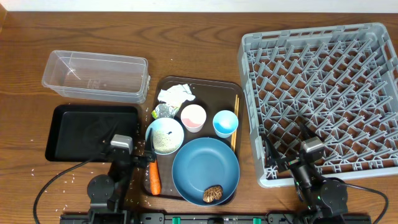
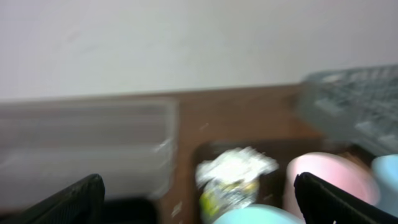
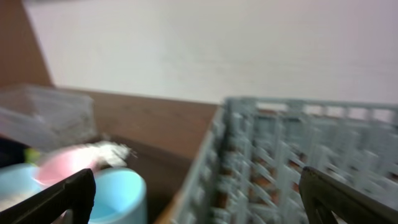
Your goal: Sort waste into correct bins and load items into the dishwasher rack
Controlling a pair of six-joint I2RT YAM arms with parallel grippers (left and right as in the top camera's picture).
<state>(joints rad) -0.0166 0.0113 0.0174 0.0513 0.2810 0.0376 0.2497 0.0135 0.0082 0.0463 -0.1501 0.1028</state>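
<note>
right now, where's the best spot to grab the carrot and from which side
Take the carrot around its middle, straight down from above. It lies flat, running near to far along the brown tray's left edge, so the grip should close across its narrow width. The blue plate sits close on its right, leaving little room on that side.

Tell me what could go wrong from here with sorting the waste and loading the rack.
1. The white bowl seems to hold rice; racking it unemptied could spill grains into the dishwasher rack.
2. The brown food lump sits near the front edge of the blue plate; tilting the plate may roll it off.
3. The chopsticks lie flat beside the light-blue cup; pinching them may knock it over.
</note>
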